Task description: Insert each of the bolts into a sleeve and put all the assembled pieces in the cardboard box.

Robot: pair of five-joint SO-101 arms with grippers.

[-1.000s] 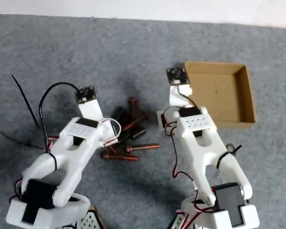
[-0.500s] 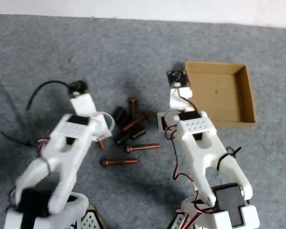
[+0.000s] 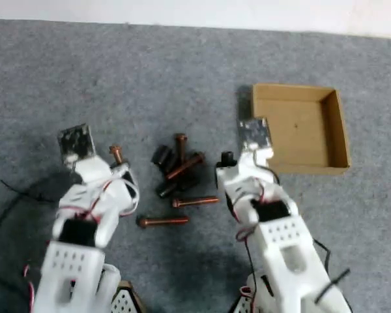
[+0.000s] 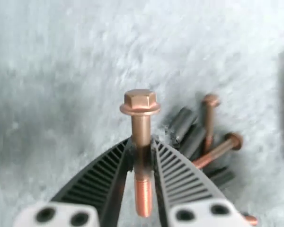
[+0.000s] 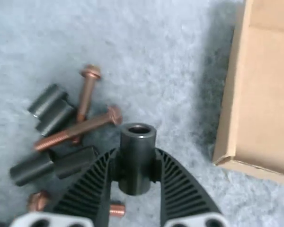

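Left gripper (image 4: pixel 142 142) clamps a bolt (image 4: pixel 140 104) by its shank, centre-left of the overhead frame. Right gripper (image 5: pixel 136 155) clamps a sleeve (image 5: pixel 137 135) round its middle, near the box (image 3: pixel 339 130) at upper right. Both parts are stiff, light and probably slippery, so grip mid-body, ends free.

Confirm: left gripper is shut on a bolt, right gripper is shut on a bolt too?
Half right. The left gripper is shut on a bolt, but the right gripper is shut on a sleeve, not a bolt. The right wrist view shows the dark hollow sleeve between its fingers.
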